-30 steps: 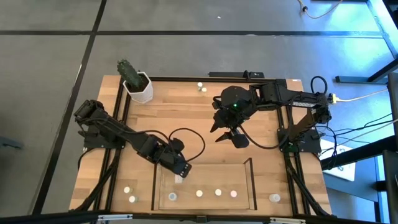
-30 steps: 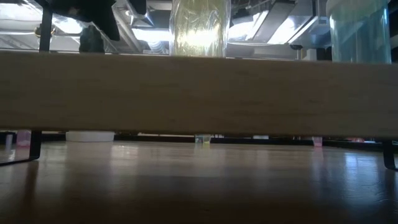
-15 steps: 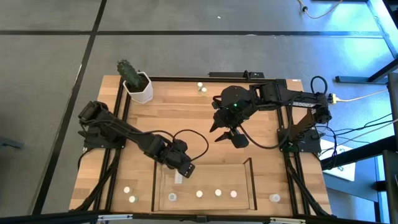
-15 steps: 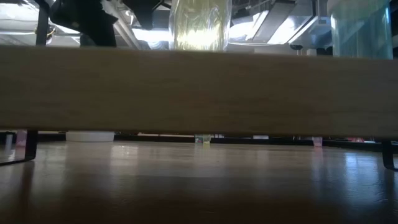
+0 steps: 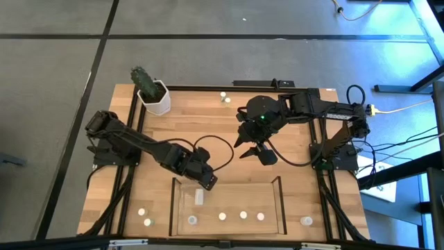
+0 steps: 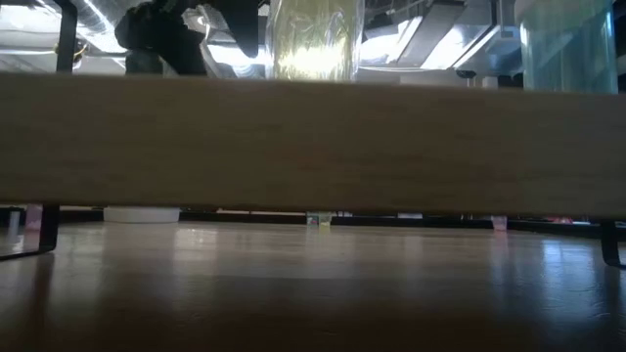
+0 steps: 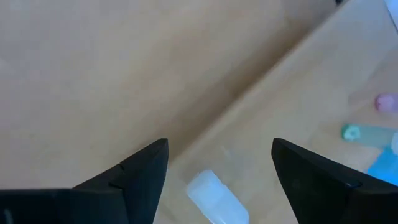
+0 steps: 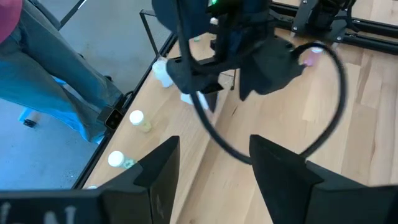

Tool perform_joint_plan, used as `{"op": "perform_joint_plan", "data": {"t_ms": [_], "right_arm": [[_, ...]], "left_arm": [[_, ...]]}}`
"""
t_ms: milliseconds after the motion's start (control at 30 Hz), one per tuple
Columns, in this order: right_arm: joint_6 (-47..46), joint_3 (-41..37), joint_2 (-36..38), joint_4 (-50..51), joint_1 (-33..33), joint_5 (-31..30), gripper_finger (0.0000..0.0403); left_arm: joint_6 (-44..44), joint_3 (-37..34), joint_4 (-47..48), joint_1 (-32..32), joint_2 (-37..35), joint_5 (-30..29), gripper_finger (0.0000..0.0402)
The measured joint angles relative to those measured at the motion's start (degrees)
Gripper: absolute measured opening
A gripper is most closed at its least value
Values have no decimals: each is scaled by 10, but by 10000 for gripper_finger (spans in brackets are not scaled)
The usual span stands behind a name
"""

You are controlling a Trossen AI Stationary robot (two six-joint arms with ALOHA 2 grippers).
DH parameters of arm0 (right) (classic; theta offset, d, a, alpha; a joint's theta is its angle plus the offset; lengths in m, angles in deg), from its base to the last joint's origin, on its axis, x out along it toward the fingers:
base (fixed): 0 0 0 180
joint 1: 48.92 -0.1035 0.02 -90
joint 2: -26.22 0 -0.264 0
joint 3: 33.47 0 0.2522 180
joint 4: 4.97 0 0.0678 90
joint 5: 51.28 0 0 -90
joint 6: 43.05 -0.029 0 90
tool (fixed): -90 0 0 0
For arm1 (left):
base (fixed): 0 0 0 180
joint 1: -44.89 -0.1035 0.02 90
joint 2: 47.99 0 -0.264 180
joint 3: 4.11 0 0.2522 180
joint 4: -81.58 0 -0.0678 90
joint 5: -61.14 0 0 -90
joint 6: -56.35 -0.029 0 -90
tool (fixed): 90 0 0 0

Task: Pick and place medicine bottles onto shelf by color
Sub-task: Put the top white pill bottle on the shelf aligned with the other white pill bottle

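Five medicine bottles [image 5: 222, 216] in shelf [image 5: 279, 192]. Left gripper [image 5: 207, 182] spread, empty, above freshly dropped one [image 5: 199, 197]. Right gripper [image 5: 254, 151] spread, idle mid-table. Roughly four outside [image 5: 141, 211].

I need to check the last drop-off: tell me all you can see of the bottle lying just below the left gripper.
The bottle is a small, pale whitish piece, lying on its side on the shelf floor's light wood near the far left corner. It lies apart from the row of upright bottles nearer the front. The left gripper hangs open above it, touching nothing.
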Motion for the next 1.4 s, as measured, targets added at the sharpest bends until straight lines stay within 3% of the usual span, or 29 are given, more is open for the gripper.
{"op": "perform_joint_plan", "data": {"t_ms": [367, 700, 1033, 1167, 1400], "right_arm": [[0, 0, 0, 0, 0, 0, 196], [0, 0, 0, 0, 0, 0, 196], [0, 0, 0, -33, 0, 0, 196], [-2, 0, 0, -51, 0, 0, 196], [-91, 0, -1, -87, -17, -33, 196]], "left_arm": [[-85, 0, 22, 9, -102, -123, 275], [-86, 0, 74, 71, -174, -214, 275], [-11, 0, 103, 123, -176, -225, 275], [-28, 0, 103, 129, -176, -205, 275], [-39, 0, 103, 129, -176, -193, 275]]}}
